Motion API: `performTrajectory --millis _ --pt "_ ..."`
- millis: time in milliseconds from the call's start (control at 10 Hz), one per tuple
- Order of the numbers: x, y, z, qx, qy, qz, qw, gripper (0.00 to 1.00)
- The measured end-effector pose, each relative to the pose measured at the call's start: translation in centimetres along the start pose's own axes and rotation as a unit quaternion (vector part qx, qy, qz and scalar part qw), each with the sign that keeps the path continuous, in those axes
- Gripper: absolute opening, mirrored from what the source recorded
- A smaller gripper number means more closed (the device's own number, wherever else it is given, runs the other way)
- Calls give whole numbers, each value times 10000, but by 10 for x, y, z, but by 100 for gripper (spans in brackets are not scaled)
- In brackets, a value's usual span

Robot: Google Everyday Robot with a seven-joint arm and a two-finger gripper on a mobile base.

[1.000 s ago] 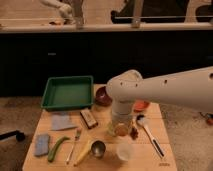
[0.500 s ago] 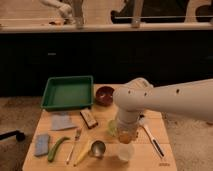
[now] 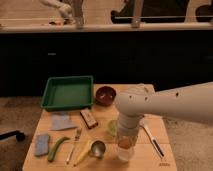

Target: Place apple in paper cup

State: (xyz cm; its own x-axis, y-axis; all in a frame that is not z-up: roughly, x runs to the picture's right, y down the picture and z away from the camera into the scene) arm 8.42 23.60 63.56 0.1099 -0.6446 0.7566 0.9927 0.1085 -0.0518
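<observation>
The hand (image 3: 126, 136) hangs straight down over the paper cup (image 3: 124, 152), which stands near the front edge of the table (image 3: 155, 162), right of its middle. The apple (image 3: 124, 143) sits at the cup's mouth, directly under the hand, probably lined up so it can drop in cleanly. The hand is still clamped on the apple.

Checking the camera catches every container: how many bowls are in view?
1: a dark brown round bowl, right of the green tray. The gripper and arm hang over the white paper cup, possibly hiding others.
</observation>
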Motion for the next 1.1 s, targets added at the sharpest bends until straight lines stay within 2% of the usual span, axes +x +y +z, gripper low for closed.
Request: performTrajectory --millis 1100 --pt "-20 9 24 160 -218 57 9996 0"
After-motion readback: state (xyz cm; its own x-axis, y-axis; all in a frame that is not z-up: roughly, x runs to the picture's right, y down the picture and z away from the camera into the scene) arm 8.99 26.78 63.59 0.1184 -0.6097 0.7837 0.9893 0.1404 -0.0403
